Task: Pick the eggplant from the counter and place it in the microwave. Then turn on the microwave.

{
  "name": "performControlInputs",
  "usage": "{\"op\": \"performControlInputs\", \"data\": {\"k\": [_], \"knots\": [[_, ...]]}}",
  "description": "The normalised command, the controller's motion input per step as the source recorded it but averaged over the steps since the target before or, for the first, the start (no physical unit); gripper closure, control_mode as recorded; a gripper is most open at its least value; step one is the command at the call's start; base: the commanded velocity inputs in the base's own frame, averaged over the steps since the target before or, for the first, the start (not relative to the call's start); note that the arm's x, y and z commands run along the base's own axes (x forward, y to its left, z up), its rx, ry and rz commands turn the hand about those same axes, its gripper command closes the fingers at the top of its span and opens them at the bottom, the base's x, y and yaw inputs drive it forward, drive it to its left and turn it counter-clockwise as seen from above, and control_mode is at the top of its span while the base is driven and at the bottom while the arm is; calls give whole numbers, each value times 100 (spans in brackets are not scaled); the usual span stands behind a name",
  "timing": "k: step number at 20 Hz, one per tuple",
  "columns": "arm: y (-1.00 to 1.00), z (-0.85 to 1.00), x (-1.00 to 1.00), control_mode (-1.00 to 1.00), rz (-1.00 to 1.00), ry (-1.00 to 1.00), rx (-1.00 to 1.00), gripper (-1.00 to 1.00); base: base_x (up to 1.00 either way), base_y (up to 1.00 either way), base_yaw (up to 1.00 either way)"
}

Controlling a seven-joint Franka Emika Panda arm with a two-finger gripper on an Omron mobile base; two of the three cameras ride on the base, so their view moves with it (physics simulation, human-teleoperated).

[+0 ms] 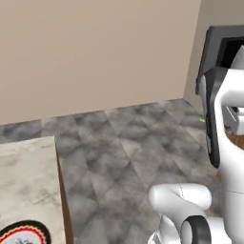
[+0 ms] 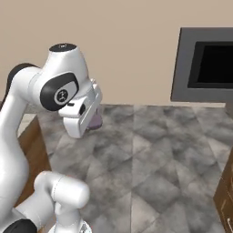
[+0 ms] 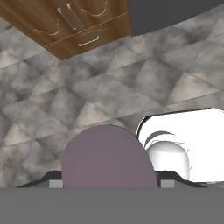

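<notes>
My gripper (image 3: 109, 181) is shut on the eggplant (image 3: 107, 157), a dull purple rounded body that bulges up between the two dark fingertips (image 3: 54, 183) in the hand view. In the right base view a bit of purple eggplant (image 2: 95, 122) peeks out beside the white hand, held over the grey tiled floor. The microwave (image 2: 184, 68), a dark grey box with a black front, hangs at the upper right by the wall, well away from the hand; its edge (image 1: 214, 43) also shows behind the arm. The beige marbled counter (image 1: 24, 181) lies at the lower left.
A round red-rimmed plate (image 1: 24, 234) sits on the counter's near corner. Brown wooden cabinets with metal handles (image 3: 78, 26) stand across the floor from the hand. Another brown cabinet (image 2: 225, 195) is at the right edge. Grey tiled floor (image 2: 154, 154) lies between them.
</notes>
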Motion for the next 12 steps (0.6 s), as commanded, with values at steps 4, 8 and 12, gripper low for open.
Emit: {"op": "performControlInputs", "data": {"k": [4, 8, 12], "knots": [[0, 0, 0, 100, 0, 0, 0, 100, 26, -25, -51], [0, 0, 0, 100, 0, 0, 0, 100, 31, -26, -48], [0, 0, 0, 100, 0, 0, 0, 100, 36, -31, -49]]}}
